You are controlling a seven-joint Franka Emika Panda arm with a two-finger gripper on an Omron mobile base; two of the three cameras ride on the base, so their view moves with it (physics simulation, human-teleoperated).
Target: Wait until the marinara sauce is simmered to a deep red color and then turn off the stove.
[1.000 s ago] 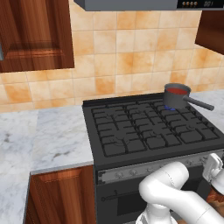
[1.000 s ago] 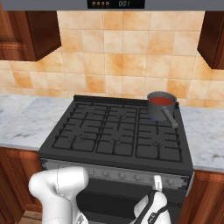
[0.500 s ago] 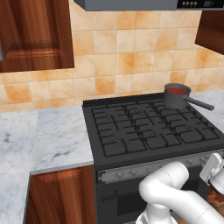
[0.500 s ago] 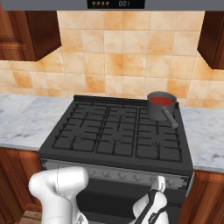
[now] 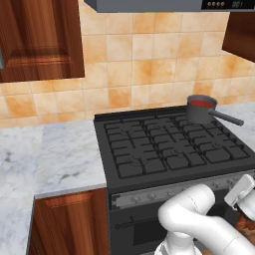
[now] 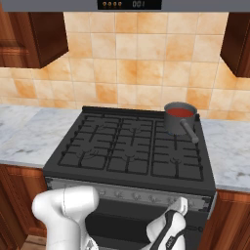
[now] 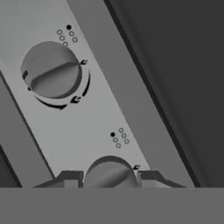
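Observation:
The marinara sauce (image 5: 200, 103) (image 6: 179, 112) is a red disc inside a dark grey saucepan (image 5: 199, 114) (image 6: 176, 122) on the back right burner of the black stove (image 5: 164, 149) (image 6: 127, 146). My gripper (image 7: 109, 179) (image 6: 181, 202) is at the stove's grey front strip, near its right end. In the hand view, its two fingertips (image 7: 70, 178) stand on either side of a round grey knob (image 7: 109, 173), shut on it. A second knob (image 7: 51, 70) sits further along the strip, untouched.
Marble counters (image 5: 55, 159) (image 6: 229, 151) flank the stove. The saucepan's handle (image 5: 226, 118) (image 6: 189, 131) sticks out toward the front right. Wooden cabinets (image 5: 37, 40) hang above the counters, and a range hood (image 6: 127, 5) hangs over the stove.
In the right base view, the hand has turned slightly in place at the knob strip. The sauce and the pan look the same.

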